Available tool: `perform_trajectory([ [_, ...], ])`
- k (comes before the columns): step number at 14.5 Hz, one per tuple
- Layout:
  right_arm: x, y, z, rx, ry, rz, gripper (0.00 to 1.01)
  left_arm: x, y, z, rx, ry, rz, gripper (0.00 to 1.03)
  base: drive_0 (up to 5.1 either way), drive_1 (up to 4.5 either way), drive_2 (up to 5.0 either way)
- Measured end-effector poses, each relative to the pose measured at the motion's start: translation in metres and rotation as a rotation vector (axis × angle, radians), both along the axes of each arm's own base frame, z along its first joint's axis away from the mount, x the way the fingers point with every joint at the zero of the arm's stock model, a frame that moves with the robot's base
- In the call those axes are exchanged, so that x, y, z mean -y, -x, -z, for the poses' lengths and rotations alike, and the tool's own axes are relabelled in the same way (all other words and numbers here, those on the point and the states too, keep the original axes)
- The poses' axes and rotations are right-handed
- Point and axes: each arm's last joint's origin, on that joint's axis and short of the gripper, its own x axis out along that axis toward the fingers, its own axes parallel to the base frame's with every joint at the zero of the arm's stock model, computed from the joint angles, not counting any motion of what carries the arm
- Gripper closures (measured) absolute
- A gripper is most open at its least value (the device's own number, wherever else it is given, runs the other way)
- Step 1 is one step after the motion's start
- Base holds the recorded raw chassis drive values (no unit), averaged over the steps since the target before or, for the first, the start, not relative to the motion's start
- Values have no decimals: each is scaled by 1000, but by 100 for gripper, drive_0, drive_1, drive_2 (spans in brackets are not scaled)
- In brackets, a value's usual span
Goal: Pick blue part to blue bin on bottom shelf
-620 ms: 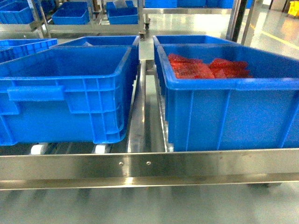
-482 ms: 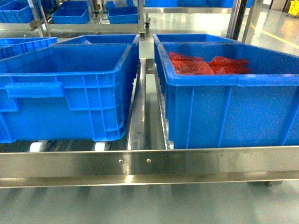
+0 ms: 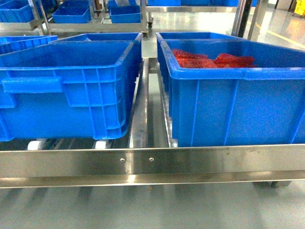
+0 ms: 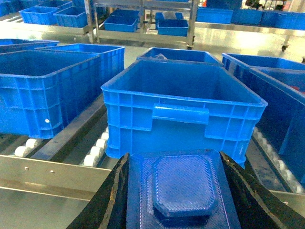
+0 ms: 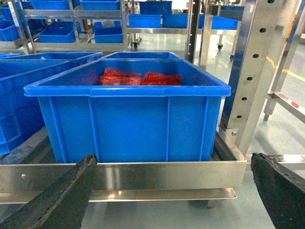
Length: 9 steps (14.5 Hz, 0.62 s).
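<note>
A flat blue part [image 4: 183, 186] with a raised octagonal middle lies between the black fingers [image 4: 112, 200] of my left gripper [image 4: 174, 160], which is shut on it. Just beyond it stands an empty blue bin [image 4: 183, 109] on the bottom shelf, behind the steel front rail [image 4: 43, 174]. In the head view that bin [image 3: 66, 81] is on the left of the shelf's centre divider rail [image 3: 139, 109]; no gripper shows there. My right gripper [image 5: 174, 160] is open and empty, facing the front rail [image 5: 143, 174] below a blue bin [image 5: 128, 119] of red parts [image 5: 140, 78].
White rollers [image 3: 101, 143] show under the left bin. More blue bins [image 4: 43, 90] stand to the left and behind on the shelf. A perforated steel upright [image 5: 255, 71] rises at the shelf's right corner. Further racks with bins [image 4: 138, 21] stand across the grey floor.
The head view has sunk a little: the bins and the front rail sit higher in the picture and less of the red parts shows.
</note>
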Motion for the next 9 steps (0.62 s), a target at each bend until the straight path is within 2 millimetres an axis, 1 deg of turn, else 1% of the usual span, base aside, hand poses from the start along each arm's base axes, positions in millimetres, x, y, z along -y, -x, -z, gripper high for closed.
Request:
perform_trajectory([
  [9, 0, 0, 0, -1, 0, 0, 3, 0, 0, 0, 2, 1, 0, 59, 0, 0, 0],
])
